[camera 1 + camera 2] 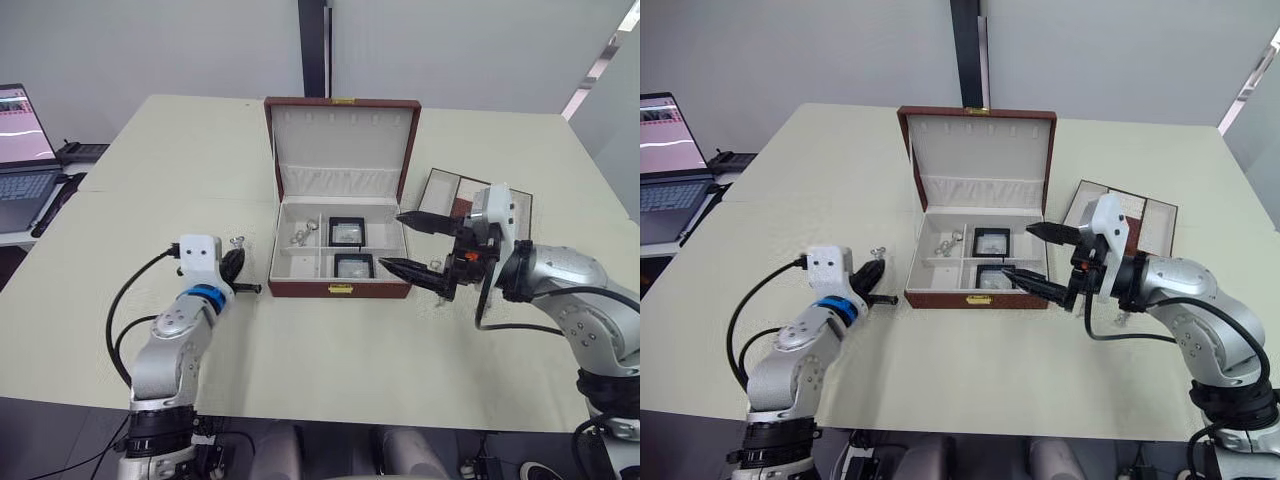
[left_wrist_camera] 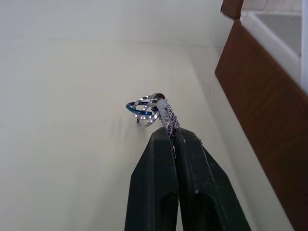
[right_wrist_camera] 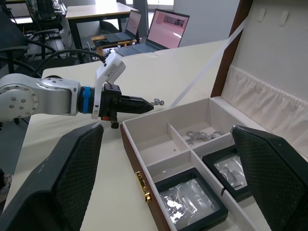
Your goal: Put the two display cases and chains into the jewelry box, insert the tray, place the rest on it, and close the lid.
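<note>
Left gripper [image 2: 172,137] pinches silver chain [image 2: 155,111] with blue ring

Open jewelry box [image 1: 340,288] holds two display cases [image 1: 347,233], one chain [image 1: 305,236]

One open jewelry box [image 1: 340,200], two display cases [image 1: 346,232] [image 1: 353,265], two chains [image 1: 306,236] [image 2: 151,110], one tray [image 1: 440,192].

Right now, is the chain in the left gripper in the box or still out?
Out. The left gripper is shut on the chain, held over the table beside the box, outside its wall.
</note>
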